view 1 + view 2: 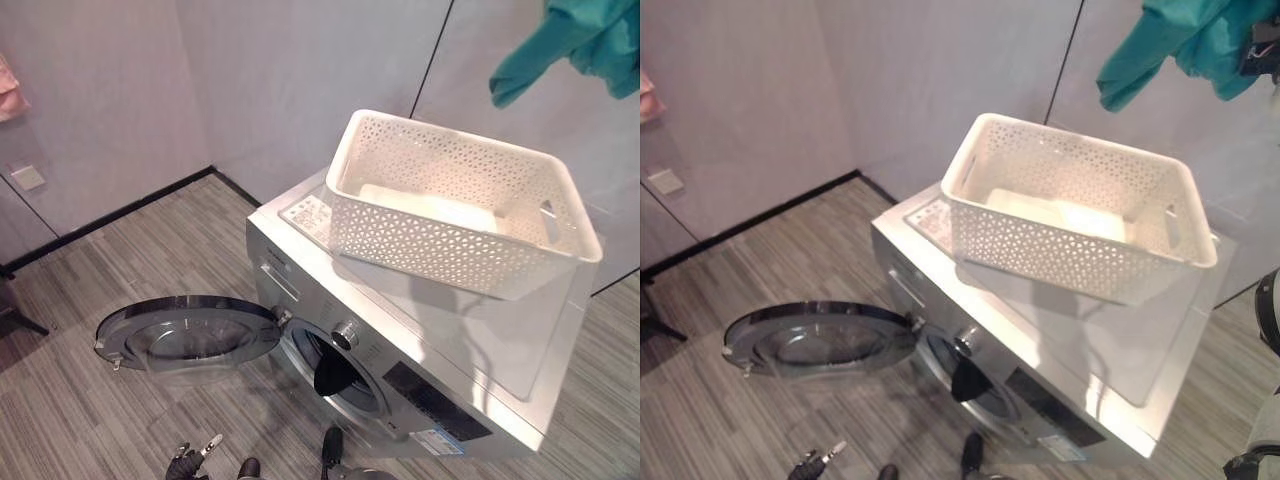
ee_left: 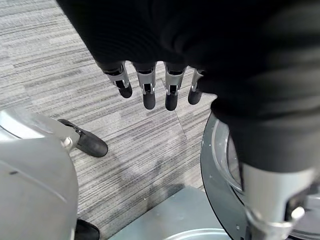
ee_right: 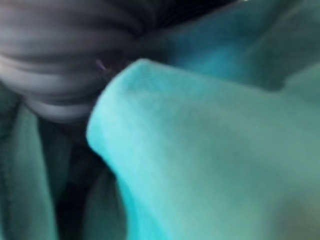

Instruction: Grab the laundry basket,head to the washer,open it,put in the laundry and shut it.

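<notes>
Head views: white perforated plastic laundry basket [image 1: 455, 205] sits on top of the silver front-loading washer [image 1: 400, 330], tilted a little, and looks empty inside. The washer's round glass door [image 1: 185, 335] hangs wide open, swung out flat over the grey striped floor [image 1: 110, 250]. A teal cloth garment [image 1: 1185, 40] hangs in the air, high up beyond the basket's far corner on my right side.

Left wrist view: my left hand [image 2: 150, 85] holds nothing, its fingers straight and slack, pointing down at the floor. The open door's rim shows just beside it, so this hand hangs low, near the door.

Right wrist view: the teal garment presses right up against the camera, folds of it all over. I cannot see my right hand's fingers, so I cannot tell how they are closed; I judge it carries the garment, since nothing else holds the cloth up.

Key relation: the garment is high above the washer top, and the drum opening [image 1: 335, 370] lies well below it and nearer to me, facing out towards the door. The right arm has the cloth, so the load must come down and forward, past the basket's front edge, to reach the opening.

Stage: door open, garment out of the basket, not yet in the drum.
</notes>
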Tool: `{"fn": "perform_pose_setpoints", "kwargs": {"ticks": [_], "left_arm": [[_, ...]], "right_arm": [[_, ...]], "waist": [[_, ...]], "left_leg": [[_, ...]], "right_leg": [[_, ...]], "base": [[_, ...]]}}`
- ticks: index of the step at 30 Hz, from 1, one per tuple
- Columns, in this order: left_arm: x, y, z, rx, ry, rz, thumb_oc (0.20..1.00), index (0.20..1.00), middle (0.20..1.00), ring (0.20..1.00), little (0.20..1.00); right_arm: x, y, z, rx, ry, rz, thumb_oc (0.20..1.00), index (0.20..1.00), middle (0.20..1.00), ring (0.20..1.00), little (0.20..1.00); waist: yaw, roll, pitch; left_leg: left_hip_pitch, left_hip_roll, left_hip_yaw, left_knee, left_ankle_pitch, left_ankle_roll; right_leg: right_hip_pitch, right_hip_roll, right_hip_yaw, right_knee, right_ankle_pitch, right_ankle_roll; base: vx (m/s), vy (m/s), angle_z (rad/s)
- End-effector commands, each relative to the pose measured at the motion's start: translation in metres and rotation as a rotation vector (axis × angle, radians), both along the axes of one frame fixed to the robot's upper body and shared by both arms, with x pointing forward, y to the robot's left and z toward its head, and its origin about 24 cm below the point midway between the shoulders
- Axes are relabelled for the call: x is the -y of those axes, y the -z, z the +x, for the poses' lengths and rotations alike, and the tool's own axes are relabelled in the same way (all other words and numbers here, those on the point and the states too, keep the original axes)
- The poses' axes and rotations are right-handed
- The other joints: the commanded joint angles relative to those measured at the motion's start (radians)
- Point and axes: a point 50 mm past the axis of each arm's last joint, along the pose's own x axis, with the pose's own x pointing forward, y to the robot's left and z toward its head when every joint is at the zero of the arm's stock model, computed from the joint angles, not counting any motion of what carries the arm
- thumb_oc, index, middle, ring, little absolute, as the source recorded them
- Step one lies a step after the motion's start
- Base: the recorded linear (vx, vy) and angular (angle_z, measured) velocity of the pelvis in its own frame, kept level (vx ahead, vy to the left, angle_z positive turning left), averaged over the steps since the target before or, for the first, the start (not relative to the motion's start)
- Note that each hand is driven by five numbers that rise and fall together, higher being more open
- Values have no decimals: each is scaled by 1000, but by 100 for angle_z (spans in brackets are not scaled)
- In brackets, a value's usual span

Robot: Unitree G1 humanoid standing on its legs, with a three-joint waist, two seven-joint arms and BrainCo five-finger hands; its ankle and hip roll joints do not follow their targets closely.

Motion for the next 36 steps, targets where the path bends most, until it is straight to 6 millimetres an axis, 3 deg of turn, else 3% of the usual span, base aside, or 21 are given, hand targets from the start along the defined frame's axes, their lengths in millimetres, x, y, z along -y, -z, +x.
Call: {"fn": "perform_pose_setpoints", "kwargs": {"ticks": [1,5,7,8,12,14,15,16,17,19,20,22,23,25,30,34,36], "left_arm": [[-23,-5,-4,-49,35,89,1000,1000,1000,1000,1000],[-20,-4,-3,-48,40,87,1000,1000,1000,1000,1000],[-16,-2,-5,-55,36,78,1000,1000,1000,1000,1000],[-16,-3,-5,-55,36,80,1000,1000,1000,1000,1000],[-12,-1,-8,-56,0,57,1000,1000,1000,1000,1000],[-9,2,-13,-64,-31,38,1000,1000,1000,1000,1000],[-11,1,-13,-65,-27,45,1000,1000,1000,1000,1000],[-8,3,-17,-73,-39,30,1000,1000,1000,1000,1000],[-10,2,-17,-74,-34,36,1000,1000,1000,1000,1000],[-7,3,-18,-76,-46,22,1000,1000,1000,1000,1000],[-8,3,-18,-76,-43,25,1000,1000,1000,1000,1000],[-6,3,-17,-65,-61,15,1000,1000,1000,1000,1000],[-7,3,-18,-66,-59,18,1000,1000,1000,1000,1000],[-5,3,-16,-58,-49,12,1000,1000,1000,1000,1000],[-3,1,-7,-34,-3,4,1000,1000,1000,1000,1000],[-11,-3,-1,-18,31,38,1000,1000,1000,1000,1000],[-18,-8,9,11,37,68,1000,1000,1000,1000,1000]], "right_arm": [[5,-46,-30,255,42,66,200,200,200,200,200],[19,-52,-47,320,109,76,200,200,200,200,200],[44,-50,-70,335,264,15,200,200,200,200,200],[45,-49,-70,334,265,16,200,200,200,200,200],[73,-23,-87,266,392,-59,200,200,200,200,200],[88,12,-91,186,446,-87,200,200,200,200,200],[90,16,-93,183,451,-81,200,200,200,200,200],[98,44,-95,129,488,-97,200,200,200,200,200],[100,47,-98,126,494,-92,200,200,200,200,200],[106,94,-103,35,530,-100,200,200,200,200,200],[107,95,-105,33,534,-98,200,200,200,200,200],[106,194,-122,-156,540,-14,200,200,200,200,200],[106,196,-123,-158,542,-13,200,200,200,200,200],[95,247,-130,-295,506,49,200,200,200,200,200],[29,348,-135,-531,214,316,200,200,200,200,200],[-18,386,-131,-657,7,432,200,200,200,200,200],[-37,403,-128,-727,-64,468,200,200,200,200,200]], "waist": [[4,-62,-33],[-10,-61,-41],[-32,-51,-46],[-30,-53,-46],[-64,-36,-45],[-90,-21,-43],[-85,-28,-44],[-102,-19,-41],[-96,-25,-41],[-108,-19,-37],[-104,-21,-36],[-126,-3,-22],[-122,-5,-23],[-129,5,-14],[-142,9,25],[-140,-1,69],[-124,3,96]], "left_leg": [[14,-6,12,2,-37,29],[14,-14,23,2,-34,35],[24,-17,39,2,-43,41],[25,-17,41,2,-43,41],[39,-21,69,2,-53,49],[47,-23,94,2,-61,56],[48,-23,96,2,-62,56],[56,-27,116,2,-67,62],[56,-27,118,2,-68,62],[65,-31,138,2,-74,71],[65,-32,139,2,-74,71],[80,-47,168,2,-86,90],[80,-47,169,2,-86,90],[83,-60,179,5,-92,101],[82,-97,195,22,-111,129],[51,-124,240,60,-119,144],[14,-116,261,85,-110,149]], "right_leg": [[116,-63,54,26,-172,98],[109,-69,68,25,-157,103],[107,-73,86,24,-150,109],[107,-72,87,24,-150,109],[104,-75,119,25,-141,116],[92,-75,143,29,-133,122],[92,-75,144,30,-133,122],[85,-75,164,33,-128,127],[85,-75,165,33,-128,127],[80,-76,183,38,-125,133],[80,-76,184,38,-125,133],[63,-84,218,55,-119,145],[63,-84,220,56,-119,145],[53,-91,234,65,-114,152],[17,-115,265,97,-95,182],[-42,-136,277,100,-18,222],[-67,-139,226,148,-37,208]], "base": [[-29,28,-7],[-15,32,-4],[3,45,-10],[2,34,-16],[-5,57,-26],[-20,53,-34],[-17,80,-42],[-5,52,-38],[-4,80,-42],[3,52,-45],[-17,87,-30],[-56,132,-31],[-49,102,-37],[-29,92,-47],[-100,113,-35],[-177,69,-31],[-262,0,-47]]}}
